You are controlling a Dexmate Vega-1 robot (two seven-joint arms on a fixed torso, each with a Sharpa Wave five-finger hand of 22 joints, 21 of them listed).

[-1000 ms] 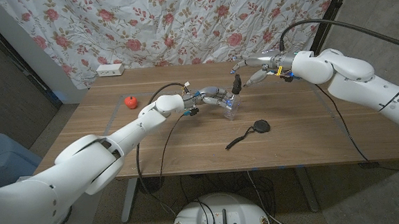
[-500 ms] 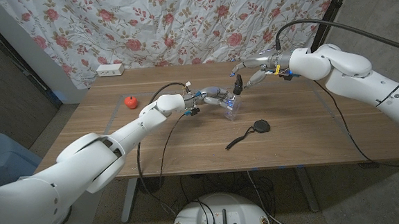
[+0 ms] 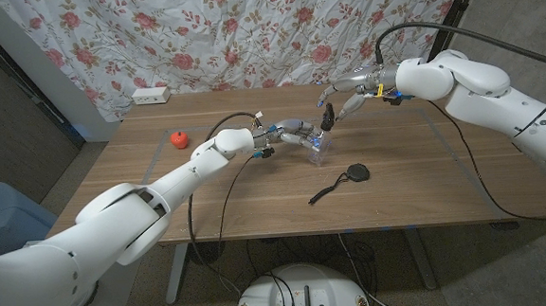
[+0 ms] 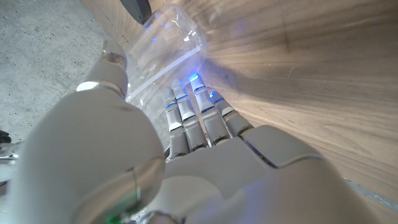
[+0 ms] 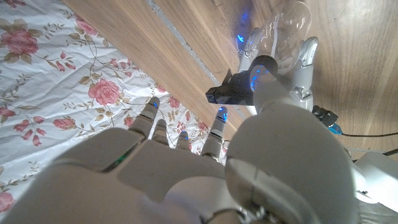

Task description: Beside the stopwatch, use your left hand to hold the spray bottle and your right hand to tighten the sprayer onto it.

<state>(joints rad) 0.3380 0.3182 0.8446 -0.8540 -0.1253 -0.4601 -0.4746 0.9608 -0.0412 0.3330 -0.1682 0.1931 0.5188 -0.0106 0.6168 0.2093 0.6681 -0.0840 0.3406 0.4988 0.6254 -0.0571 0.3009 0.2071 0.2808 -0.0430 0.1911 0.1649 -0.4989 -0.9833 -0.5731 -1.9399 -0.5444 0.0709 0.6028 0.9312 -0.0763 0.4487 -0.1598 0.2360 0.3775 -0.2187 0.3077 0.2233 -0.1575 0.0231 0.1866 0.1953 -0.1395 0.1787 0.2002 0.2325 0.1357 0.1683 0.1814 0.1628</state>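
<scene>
Tightening under way at frame centre: left hand (image 3: 291, 130) grasped clear spray bottle (image 3: 317, 146) beside stopwatch (image 3: 356, 174); right hand (image 3: 338, 101) hovered open beside black sprayer (image 3: 326, 117) atop it, final seating unconfirmed.

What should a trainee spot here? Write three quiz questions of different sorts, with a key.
1. True or false: the left hand holds the spray bottle.
2. On which side of the bottle does the stopwatch lie? A) the robot's left B) the robot's right C) behind it, by the curtain
3. Fill in: the sprayer on the clear bottle, next to the right hand, is coloured ____.
Key: 1 true; 2 B; 3 black.
</scene>
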